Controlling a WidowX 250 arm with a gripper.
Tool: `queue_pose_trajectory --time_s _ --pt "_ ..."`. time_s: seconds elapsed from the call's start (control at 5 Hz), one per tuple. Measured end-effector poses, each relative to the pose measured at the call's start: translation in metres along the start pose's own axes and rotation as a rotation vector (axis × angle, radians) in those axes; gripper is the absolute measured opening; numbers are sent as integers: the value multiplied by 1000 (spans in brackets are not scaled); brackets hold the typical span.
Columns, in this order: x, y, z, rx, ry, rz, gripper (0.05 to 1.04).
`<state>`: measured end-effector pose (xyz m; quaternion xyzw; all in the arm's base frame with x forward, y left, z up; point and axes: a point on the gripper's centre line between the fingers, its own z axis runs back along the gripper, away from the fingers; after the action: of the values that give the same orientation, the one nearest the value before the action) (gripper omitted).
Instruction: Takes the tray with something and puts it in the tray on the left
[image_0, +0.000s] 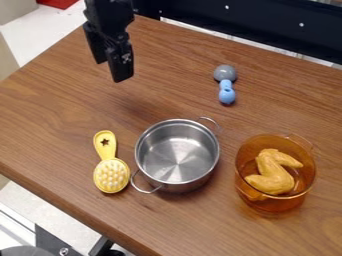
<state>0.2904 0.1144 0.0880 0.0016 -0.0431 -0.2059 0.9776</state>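
My gripper (111, 71) hangs over the upper left of the table, open, with nothing between its fingers. Well below it and to the right, a steel pot (177, 152) with two wire handles stands upright with its bare bottom showing. An amber see-through pot (277, 201) stands at the lower right, apart from the steel one. Inside it lies a yellow-orange toy chicken wing (272, 172).
A yellow brush (111, 172) lies just left of the steel pot, its handle toward the top. A blue and grey spoon-like toy (226, 84) lies behind the pots. The wooden table (53, 110) has its near edge running along the lower left.
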Motion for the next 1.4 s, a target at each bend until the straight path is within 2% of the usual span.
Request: queue_pose_trajectory --time_s 0.2,0.4,0.6,0.8,1.0,1.2,1.4 --pt "-3 -4 -9 -25 20 8 997" --pt "-1 -17 -14 -67 20 28 997" --pt "5 -30 -13 -101 33 26 997" --pt "18 -41 7 -73 -31 49 997" --pt "30 -63 21 -93 -54 70 997" --pt "35 -94 21 -85 -77 43 997" --pt "38 -129 12 -80 -75 38 997"
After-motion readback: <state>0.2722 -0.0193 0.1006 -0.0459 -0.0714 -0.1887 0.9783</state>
